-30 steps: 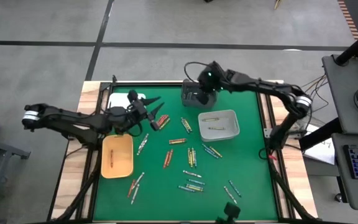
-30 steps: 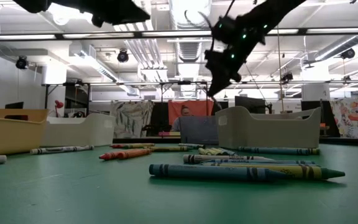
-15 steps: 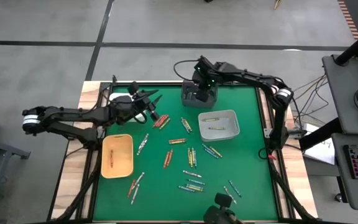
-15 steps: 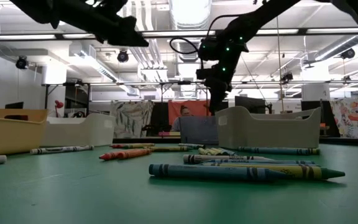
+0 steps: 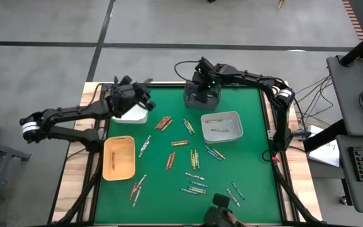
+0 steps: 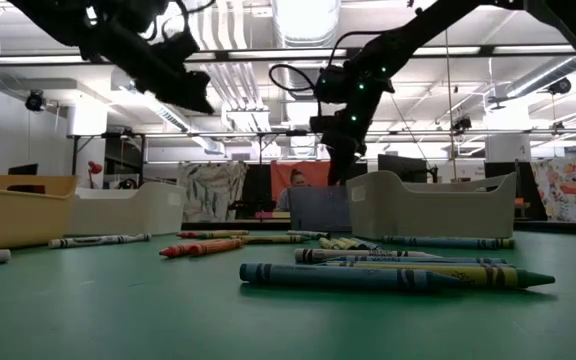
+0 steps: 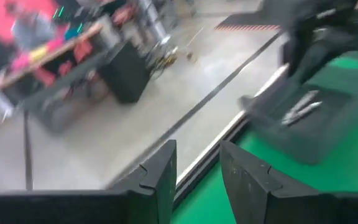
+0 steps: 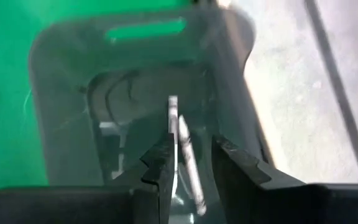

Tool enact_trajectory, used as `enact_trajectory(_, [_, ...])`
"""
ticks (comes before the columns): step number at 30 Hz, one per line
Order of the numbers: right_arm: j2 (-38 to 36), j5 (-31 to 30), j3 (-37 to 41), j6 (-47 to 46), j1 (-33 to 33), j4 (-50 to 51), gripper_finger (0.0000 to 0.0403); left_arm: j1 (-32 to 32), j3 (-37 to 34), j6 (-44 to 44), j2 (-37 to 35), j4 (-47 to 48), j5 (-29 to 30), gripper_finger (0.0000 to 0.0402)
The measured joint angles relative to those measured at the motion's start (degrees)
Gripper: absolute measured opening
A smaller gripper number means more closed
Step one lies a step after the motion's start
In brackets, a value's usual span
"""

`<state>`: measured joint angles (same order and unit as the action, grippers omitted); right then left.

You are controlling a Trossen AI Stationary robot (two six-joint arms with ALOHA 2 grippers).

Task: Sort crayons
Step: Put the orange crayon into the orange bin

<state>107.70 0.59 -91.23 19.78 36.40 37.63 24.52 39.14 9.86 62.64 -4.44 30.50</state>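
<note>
Hovering right end effector (image 8: 188, 163) above dark bin (image 8: 61, 74).

— What am I seeing of the short, paper-wrapped wax crayons (image 5: 183, 144)?

— I'm seeing most lying flat, scattered over the green mat. Two are resting in the light tray, one in the yellow tray, and grey-white ones (image 8: 180, 134) are lying in the dark bin.

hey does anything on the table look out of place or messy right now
Mostly the expected mess: loose crayons lie scattered across the green mat at all angles, unsorted. The yellow tray, the white bin and the dark bin sit upright, and nothing looks tipped, spilled or damaged.
</note>
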Motion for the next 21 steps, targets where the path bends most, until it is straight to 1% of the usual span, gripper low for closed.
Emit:
enact_trajectory(2, [0.00,1.22,0.01,0.45,0.00,-4.17,0.0095,2.57,1.52,-5.60,-0.52,5.75,-0.02,0.0107])
enact_trajectory(3, [0.00,2.87,0.01,0.81,0.01,-5.98,0.0094,3.72,2.31,-8.53,-0.67,9.21,-0.02,0.0107])
enact_trajectory(7, [0.00,12.60,0.01,1.36,0.36,-12.44,0.0093,6.57,4.68,-18.03,-0.82,21.47,-0.60,0.0107])
enact_trajectory(9, [0.00,17.07,0.01,-1.89,0.69,-15.28,0.0095,7.55,5.18,-20.56,-0.82,24.55,-3.04,0.0107])
enact_trajectory(11, [0.00,19.36,-0.27,-8.01,1.00,-15.98,0.0096,8.69,5.20,-23.42,-0.84,26.71,-7.72,0.0107])
enact_trajectory(15, [-0.02,20.81,-3.39,-21.76,1.09,-10.44,0.0091,10.16,5.20,-30.18,-0.90,30.95,-19.21,0.0107])
enact_trajectory(17, [-0.02,22.14,-5.98,-27.40,1.03,-5.05,0.0088,10.14,5.20,-32.77,-0.90,32.95,-21.19,0.0107])
enact_trajectory(19, [-0.02,24.05,-8.75,-29.98,0.99,1.00,0.0085,9.81,5.20,-33.94,-0.82,34.84,-21.27,0.0107])
enact_trajectory(21, [-0.09,24.53,-11.41,-32.60,0.74,6.23,0.0083,9.49,5.20,-35.84,-0.48,36.37,-22.29,0.0107])
